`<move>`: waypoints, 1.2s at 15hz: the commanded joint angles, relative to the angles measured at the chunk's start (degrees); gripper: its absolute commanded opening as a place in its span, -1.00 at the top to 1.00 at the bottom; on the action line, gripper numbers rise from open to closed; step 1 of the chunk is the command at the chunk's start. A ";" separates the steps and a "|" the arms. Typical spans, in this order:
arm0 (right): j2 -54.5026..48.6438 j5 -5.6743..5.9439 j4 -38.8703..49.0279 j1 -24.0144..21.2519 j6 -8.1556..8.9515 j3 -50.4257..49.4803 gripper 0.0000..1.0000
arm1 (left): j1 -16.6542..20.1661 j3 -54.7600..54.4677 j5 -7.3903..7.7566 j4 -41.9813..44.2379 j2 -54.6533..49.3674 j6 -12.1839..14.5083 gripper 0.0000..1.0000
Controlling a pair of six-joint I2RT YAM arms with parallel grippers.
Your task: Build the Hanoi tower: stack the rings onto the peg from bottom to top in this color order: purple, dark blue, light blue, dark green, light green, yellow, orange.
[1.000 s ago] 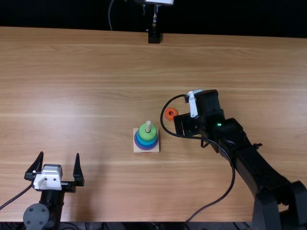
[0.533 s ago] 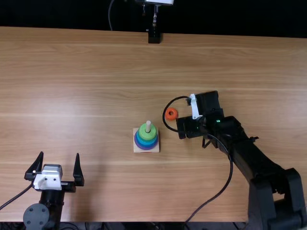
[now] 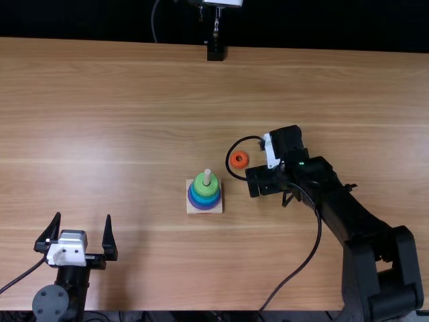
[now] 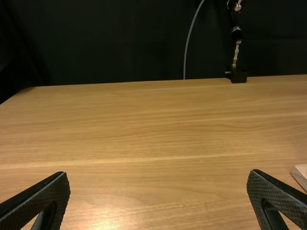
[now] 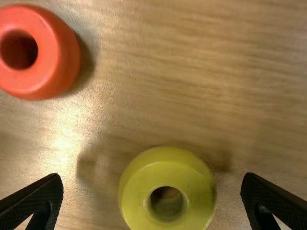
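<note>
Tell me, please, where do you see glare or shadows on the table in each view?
Top view: pale sheen on the table, soft shadow beside the left gripper; left wrist view: bright glare between its fingers; right wrist view: glare near the orange ring, soft shadows beside it and the yellow ring.

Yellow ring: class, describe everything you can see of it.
The yellow ring is thick and rounded, with a round hole through its middle. It is one plain colour, smooth and slightly shiny, perhaps plastic or painted wood. It lies flat on the table, hole facing up, between the open fingers of the right gripper, with a gap on each side. The orange ring lies nearby, not touching it.
</note>
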 commanded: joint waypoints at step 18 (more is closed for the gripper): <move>1.21 -0.18 -2.26 -0.42 -0.35 2.25 1.00 | 0.66 -1.41 -0.55 -0.94 -0.62 0.74 -1.00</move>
